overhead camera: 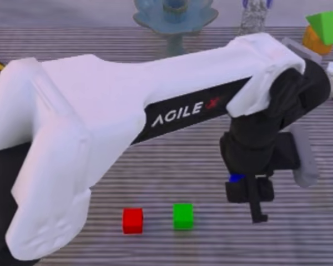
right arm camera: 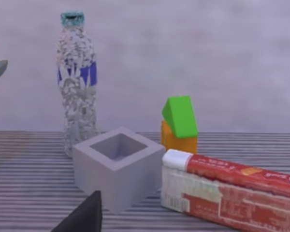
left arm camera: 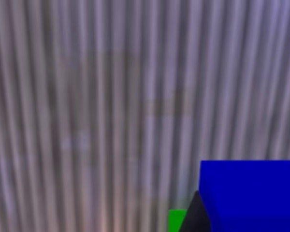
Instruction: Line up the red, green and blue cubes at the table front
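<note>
- My left gripper hangs over the front right part of the table, with the left arm stretched across from the 9 o'clock side.
- The blue cube shows only as a sliver of blue at the gripper's fingers in the top view; the left wrist view fills a corner with its blue face, pressed against a dark fingertip. I judge my fingers closed on it, narrowed to the cube's width.
- The green cube rests on the table at about 8 o'clock from my gripper, near but apart; the red cube lies just beyond it at 9 o'clock from the green one, with a gap between them.
- Red and green share one line along the table front. The open slot for blue is at 3 o'clock of green, so the coming move is a short descent toward 7 o'clock from where I hold.
- My right arm is out of the top view; its wrist view shows a dark finger tip, and I cannot tell its grip.
- A grey hollow box at the table's far right appears empty; beside it lie a red-labelled carton, a green wedge atop an orange block, and a bottle.
</note>
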`<state>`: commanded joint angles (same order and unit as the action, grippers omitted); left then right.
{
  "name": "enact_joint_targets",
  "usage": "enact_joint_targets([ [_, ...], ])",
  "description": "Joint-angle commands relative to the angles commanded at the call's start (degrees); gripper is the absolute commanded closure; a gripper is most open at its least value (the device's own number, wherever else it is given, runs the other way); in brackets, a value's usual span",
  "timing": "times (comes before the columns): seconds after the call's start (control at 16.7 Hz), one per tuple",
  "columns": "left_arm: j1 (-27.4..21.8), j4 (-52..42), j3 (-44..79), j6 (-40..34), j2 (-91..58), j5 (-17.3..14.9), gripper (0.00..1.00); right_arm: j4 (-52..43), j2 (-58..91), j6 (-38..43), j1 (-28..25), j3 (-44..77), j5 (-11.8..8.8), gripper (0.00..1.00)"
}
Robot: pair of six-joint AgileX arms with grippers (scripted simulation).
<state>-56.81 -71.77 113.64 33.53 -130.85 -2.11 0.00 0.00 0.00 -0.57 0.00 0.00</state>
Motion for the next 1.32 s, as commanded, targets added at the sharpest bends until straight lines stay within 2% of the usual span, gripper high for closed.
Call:
enact_joint_targets([
  [0.36,0.1,1.08,-0.99,0.03,0.01,-0.11,1.0,0.0,0.0,0.0,0.0,0.0,0.0,0.0],
  [0.72,-0.13,12.58,-9.12,-0.21,-3.18,-0.07,1.0,0.0,0.0,0.0,0.0,0.0,0.0,0.0],
  [1.02,-0.25,13.52,-9.88,-0.16,-3.62,-0.03,1.0,0.0,0.0,0.0,0.0,0.0,0.0,0.0],
  [1.32,-0.25,13.52,-9.88,-0.16,-3.62,-0.03,0.62,0.0,0.0,0.0,0.0,0.0,0.0,0.0],
])
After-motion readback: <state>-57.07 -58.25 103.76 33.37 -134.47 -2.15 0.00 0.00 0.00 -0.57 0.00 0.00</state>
